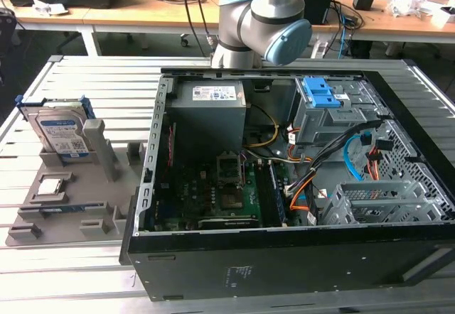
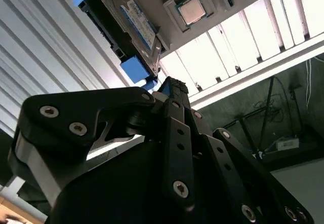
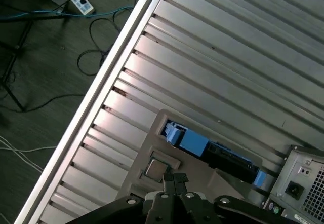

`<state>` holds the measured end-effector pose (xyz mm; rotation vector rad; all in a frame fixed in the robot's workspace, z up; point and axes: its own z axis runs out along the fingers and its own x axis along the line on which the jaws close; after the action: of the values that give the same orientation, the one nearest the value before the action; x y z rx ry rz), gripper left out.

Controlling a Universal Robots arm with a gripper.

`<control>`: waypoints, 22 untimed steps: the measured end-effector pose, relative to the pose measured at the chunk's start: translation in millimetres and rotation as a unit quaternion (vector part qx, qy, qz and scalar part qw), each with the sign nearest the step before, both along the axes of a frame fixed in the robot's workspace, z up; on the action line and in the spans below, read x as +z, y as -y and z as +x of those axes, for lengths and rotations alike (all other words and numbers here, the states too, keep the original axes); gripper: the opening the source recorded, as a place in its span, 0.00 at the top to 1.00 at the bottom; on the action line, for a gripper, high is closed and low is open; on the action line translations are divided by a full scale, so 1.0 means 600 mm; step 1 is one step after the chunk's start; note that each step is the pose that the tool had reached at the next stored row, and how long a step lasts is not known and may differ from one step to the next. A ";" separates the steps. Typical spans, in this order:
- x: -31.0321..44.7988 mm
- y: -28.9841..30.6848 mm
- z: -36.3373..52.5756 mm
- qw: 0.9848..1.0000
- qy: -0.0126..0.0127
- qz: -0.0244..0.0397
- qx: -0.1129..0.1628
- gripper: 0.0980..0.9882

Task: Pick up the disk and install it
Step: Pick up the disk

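Silver-grey with blue rails along its edges, the disk (image 1: 62, 133) stands upright in a slot of a grey holder (image 1: 43, 218) at the exterior view's left, on the slatted metal surface (image 1: 92, 72). Nearer the camera in that same holder lies a small square chip (image 1: 51, 186). Beside the holder, toward the exterior view's right, an open computer case (image 1: 284, 264) lies on its side with its board exposed and a grey power supply (image 1: 207, 108) in its far corner. The arm (image 1: 259, 23) rises behind the case's far wall. Farther right, a blue latch (image 1: 320, 94) sits atop the grey drive bay (image 1: 323, 126). In both wrist views the tool (image 2: 172, 86) (image 3: 175, 177) has its black fingers drawn together with nothing between them. It is clear of the disk (image 2: 129, 26) (image 3: 228, 159), which sits in the holder beyond its tips, next to the chip (image 2: 192, 11) (image 3: 155, 169).
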<state>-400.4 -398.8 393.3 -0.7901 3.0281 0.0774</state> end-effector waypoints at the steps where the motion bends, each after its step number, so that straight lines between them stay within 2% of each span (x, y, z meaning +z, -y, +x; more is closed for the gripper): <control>1: 0.000 0.0000 0.000 1.000 0.000 0.000 0.006 0.99; 6: 0.000 0.0000 0.000 0.998 0.000 0.000 0.061 0.99; 9: 0.000 0.0000 0.000 0.996 0.000 0.000 0.088 0.99; 10: 0.000 0.0000 0.000 0.995 0.000 0.000 0.100 0.99; 14: 0.000 0.0000 0.000 0.992 0.000 0.000 0.128 0.99; 16: 0.000 0.0000 0.000 0.989 0.000 0.000 0.149 0.99; 18: 0.000 0.0000 0.000 0.984 0.000 0.000 0.176 0.99; 22: 0.000 0.0000 0.000 0.978 0.000 0.000 0.209 0.99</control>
<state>-400.4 -398.9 393.3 -1.4094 2.8058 0.0796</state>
